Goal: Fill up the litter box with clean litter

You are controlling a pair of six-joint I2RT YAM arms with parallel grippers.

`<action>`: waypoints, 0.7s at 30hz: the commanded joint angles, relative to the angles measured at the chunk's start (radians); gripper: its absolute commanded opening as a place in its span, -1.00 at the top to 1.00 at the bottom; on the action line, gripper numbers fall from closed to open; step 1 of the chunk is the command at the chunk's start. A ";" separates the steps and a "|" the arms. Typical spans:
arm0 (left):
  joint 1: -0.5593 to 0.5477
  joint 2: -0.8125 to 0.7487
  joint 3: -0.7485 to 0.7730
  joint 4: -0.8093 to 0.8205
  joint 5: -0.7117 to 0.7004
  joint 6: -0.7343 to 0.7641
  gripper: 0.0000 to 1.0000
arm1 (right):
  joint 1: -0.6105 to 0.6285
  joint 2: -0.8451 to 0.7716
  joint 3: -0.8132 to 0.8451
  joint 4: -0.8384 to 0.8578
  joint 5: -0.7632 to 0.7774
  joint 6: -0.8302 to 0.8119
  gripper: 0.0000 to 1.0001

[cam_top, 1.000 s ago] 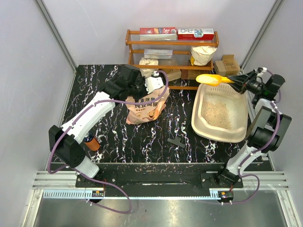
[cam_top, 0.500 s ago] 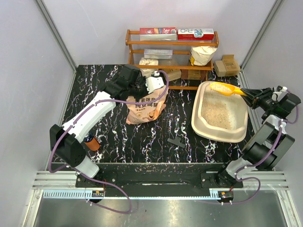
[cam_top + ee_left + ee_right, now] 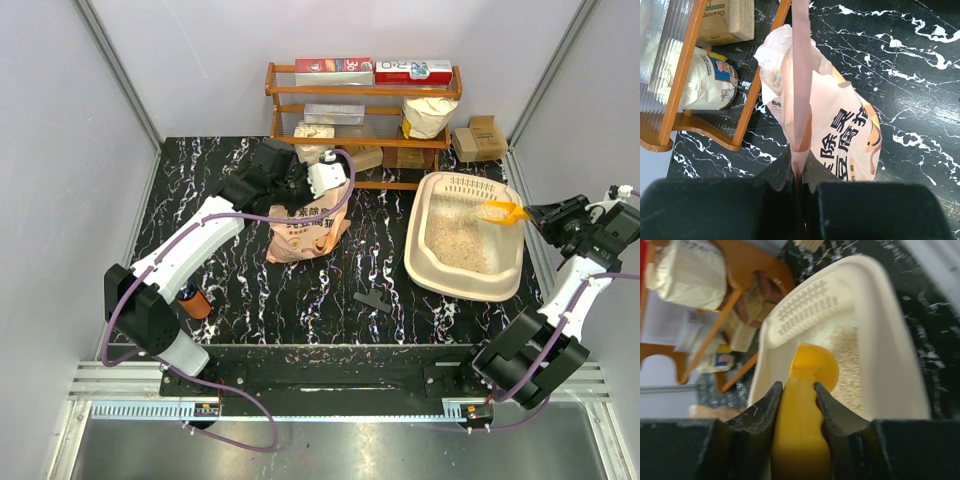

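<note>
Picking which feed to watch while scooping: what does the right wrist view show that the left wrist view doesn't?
Only the right wrist: the right gripper clamped on the handle of the yellow scoop, its bowl over the litter box, with clean litter lying inside. Only the left wrist: the left gripper shut on the top of the pink-orange litter bag. Both: the wooden shelf rack and the black marbled tabletop.

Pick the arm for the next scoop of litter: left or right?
Right: the right gripper holds the yellow scoop over the litter box; the left gripper is shut on the litter bag, steadying it.
</note>
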 commanded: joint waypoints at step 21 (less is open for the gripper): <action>-0.008 -0.083 -0.033 0.152 0.117 -0.048 1.00 | 0.311 -0.103 0.320 -0.367 0.130 -0.932 1.00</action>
